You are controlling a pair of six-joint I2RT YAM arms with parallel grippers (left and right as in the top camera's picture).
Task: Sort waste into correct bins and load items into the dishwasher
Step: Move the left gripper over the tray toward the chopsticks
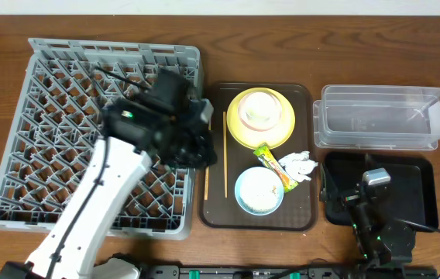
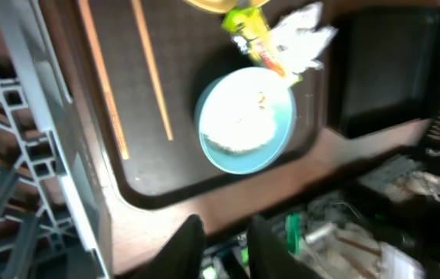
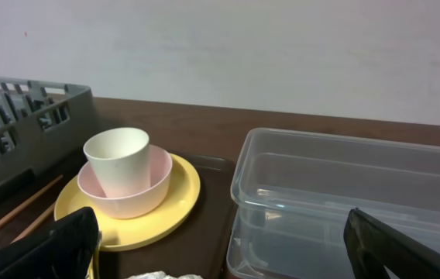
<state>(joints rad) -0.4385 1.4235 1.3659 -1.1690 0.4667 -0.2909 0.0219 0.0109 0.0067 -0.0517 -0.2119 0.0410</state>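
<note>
On the brown serving tray (image 1: 305, 209) lie a pale-yellow plate (image 1: 282, 128) carrying a small cream bowl (image 1: 260, 108), two chopsticks (image 1: 225, 155), a blue-sided white bowl (image 1: 259, 191) with white crumbs, a yellow-green wrapper (image 1: 273, 165) and a crumpled napkin (image 1: 299, 165). My left gripper (image 1: 195, 141) hangs over the tray's left edge beside the grey rack (image 1: 57, 116). Its fingers (image 2: 224, 248) are slightly apart and empty, with the blue bowl (image 2: 282, 147), chopsticks (image 2: 150, 70), wrapper (image 2: 251, 35) and napkin (image 2: 301, 35) in view. My right gripper (image 1: 365, 184) is wide open (image 3: 220, 232) over the black tray (image 1: 414, 186), facing the clear tub (image 3: 344, 194) and plate (image 3: 181, 194).
The clear tub (image 1: 383, 116) stands behind the black tray at the right. In the right wrist view the cream bowl (image 3: 115, 159) sits inside a pale pink bowl (image 3: 146, 194). The rack (image 3: 18, 108) rises at the left. The table's front edge is close below the tray.
</note>
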